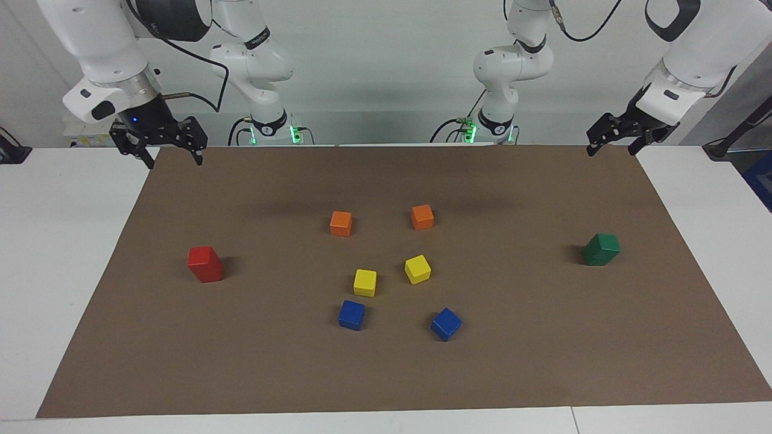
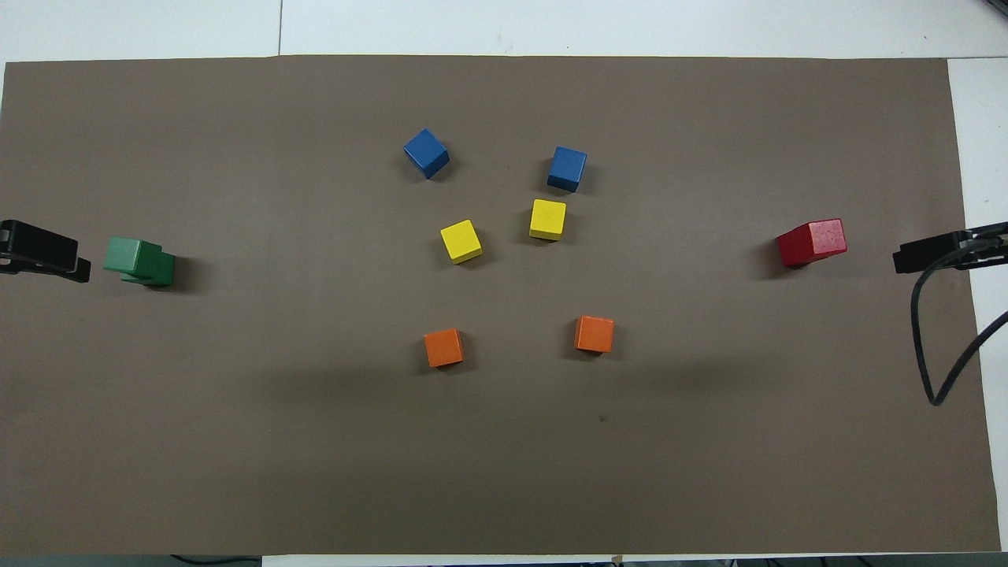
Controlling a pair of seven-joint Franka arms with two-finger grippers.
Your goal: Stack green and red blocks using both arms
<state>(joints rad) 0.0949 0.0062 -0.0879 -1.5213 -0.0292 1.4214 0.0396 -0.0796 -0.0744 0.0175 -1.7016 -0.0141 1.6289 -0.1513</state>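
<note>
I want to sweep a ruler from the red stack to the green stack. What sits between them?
The overhead view shows two yellow cubes between the red stack and the green stack.

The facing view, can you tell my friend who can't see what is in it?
Two finished stacks stand on the brown mat: a red stack toward the right arm's end, a green stack toward the left arm's end. Orange, yellow and blue cubes lie in pairs between them. The right gripper and left gripper hang open and empty, raised.
</note>
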